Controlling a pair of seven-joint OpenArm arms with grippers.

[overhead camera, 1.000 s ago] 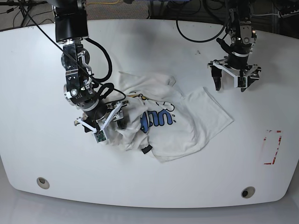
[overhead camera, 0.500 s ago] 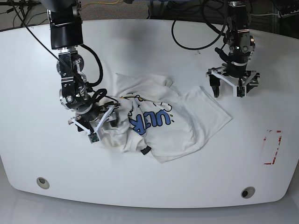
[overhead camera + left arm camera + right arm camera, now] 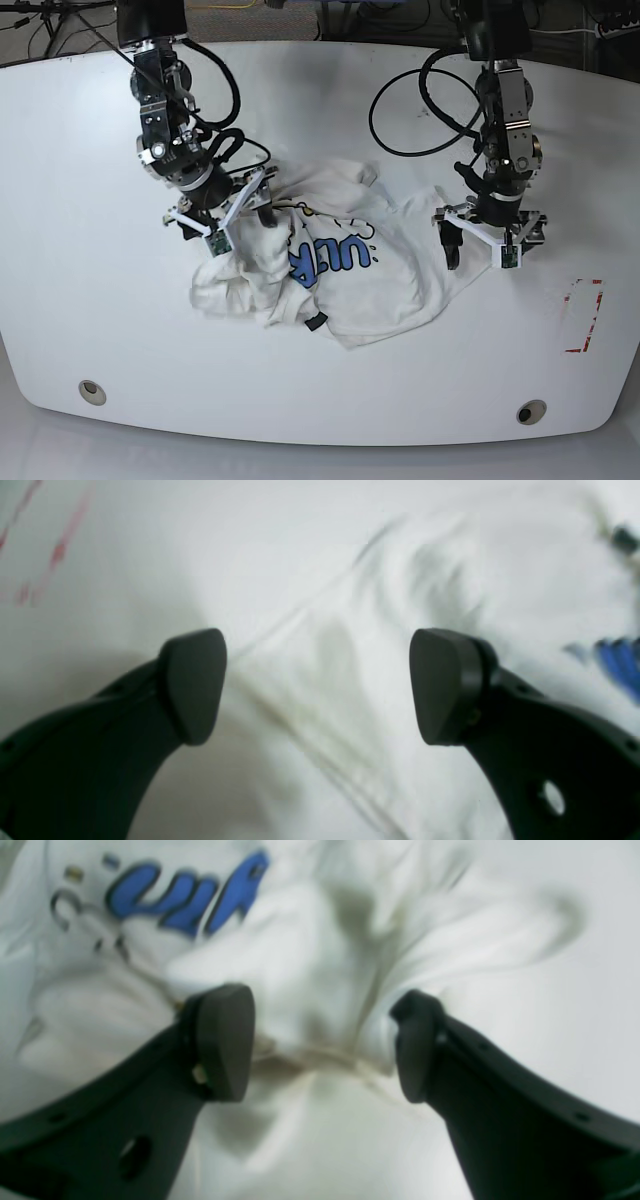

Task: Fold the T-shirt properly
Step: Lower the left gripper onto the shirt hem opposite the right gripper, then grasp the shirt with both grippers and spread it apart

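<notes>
Bench front: the white bench [image 3: 100,330] lies bare along its near edge, apart from two small round fittings; red tape marks [image 3: 580,315] sit to the camera's right of the cloth.
T-shirt: the T-shirt [image 3: 340,260] lies crumpled in the middle of the bench, blue lettering [image 3: 330,258] facing up, a small dark label [image 3: 316,322] at its near edge, folds bunched toward the camera's left.
Left pincer: the left pincer [image 3: 490,240] hangs over the shirt's edge on the camera's right with its jaws spread wide; the wrist view shows a seam line running between the pads and nothing held.
Right pincer: the right pincer [image 3: 222,220] sits low on the bunched side, jaws apart; its wrist view shows a raised ridge of fabric between the pads [image 3: 225,1040], not yet pinched.
Step in hand: most likely taking hold of two edges so the heap can be spread flat before any fold.
Doing it well: each pincer should close on a single layer at a hem or seam rather than a wad, then both should draw apart evenly and low, so the print stays up and no layer drags under.
Risk: the bunched side may come up as several layers together.
</notes>
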